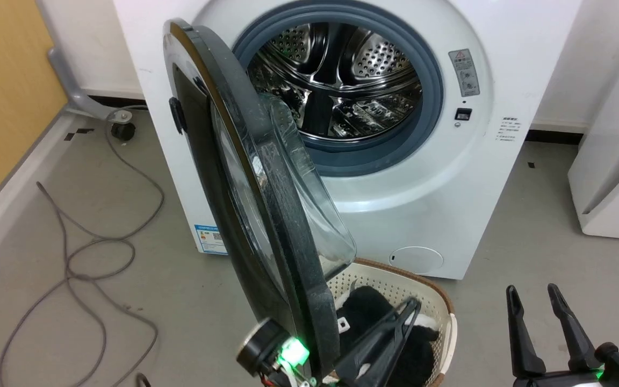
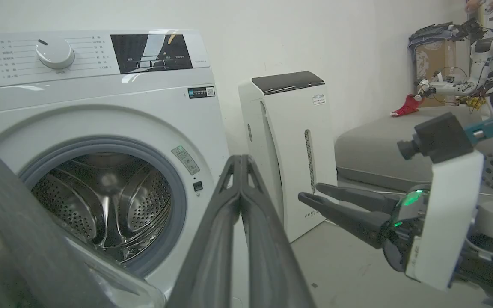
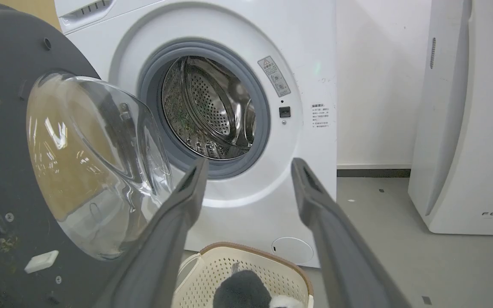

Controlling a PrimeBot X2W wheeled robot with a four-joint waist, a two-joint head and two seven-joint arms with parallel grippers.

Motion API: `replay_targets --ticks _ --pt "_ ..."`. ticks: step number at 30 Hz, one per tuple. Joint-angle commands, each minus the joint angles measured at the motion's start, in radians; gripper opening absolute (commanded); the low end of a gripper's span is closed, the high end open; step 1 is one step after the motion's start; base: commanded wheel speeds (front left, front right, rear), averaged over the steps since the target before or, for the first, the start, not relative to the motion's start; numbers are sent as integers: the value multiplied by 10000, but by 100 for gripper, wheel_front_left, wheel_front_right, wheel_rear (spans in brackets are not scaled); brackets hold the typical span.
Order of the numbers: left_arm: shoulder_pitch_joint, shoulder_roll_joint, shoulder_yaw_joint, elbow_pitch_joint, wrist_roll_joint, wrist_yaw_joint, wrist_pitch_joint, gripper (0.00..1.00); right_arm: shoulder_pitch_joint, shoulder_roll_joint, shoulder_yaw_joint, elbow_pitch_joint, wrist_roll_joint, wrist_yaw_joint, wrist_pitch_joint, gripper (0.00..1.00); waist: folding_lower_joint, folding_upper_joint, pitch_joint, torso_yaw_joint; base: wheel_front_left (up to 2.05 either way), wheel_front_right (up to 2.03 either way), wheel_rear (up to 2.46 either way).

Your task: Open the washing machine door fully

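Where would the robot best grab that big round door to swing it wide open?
The thick matte rim at the free edge of the washing machine door, farthest from the hinge, approached from the bowl side. The door stands edge-on, so the rim can probably be pinched across; the glass bowl bulges and looks slippery.

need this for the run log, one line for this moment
washing machine door: partly open | left hand: shut, beside door's inner face | right hand: open, clear of door
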State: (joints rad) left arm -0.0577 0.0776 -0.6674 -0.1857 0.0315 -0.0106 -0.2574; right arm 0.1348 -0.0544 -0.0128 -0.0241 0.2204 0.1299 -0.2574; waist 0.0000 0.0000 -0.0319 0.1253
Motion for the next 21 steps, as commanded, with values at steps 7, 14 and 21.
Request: replay_targets --ticks 7,14,21 --pt "209 3 119 1545 -343 334 -44 0 -71 41 27 131 -23 8 -43 100 0 0 134 80 0 0 0" --pt "36 40 681 2152 -600 564 -44 0 -63 41 -19 226 -21 8 -43 100 0 0 204 190 0 0 0" --pt "98 65 882 2268 -676 605 -44 0 -73 41 -54 249 -4 8 -43 100 0 0 248 466 0 0 0"
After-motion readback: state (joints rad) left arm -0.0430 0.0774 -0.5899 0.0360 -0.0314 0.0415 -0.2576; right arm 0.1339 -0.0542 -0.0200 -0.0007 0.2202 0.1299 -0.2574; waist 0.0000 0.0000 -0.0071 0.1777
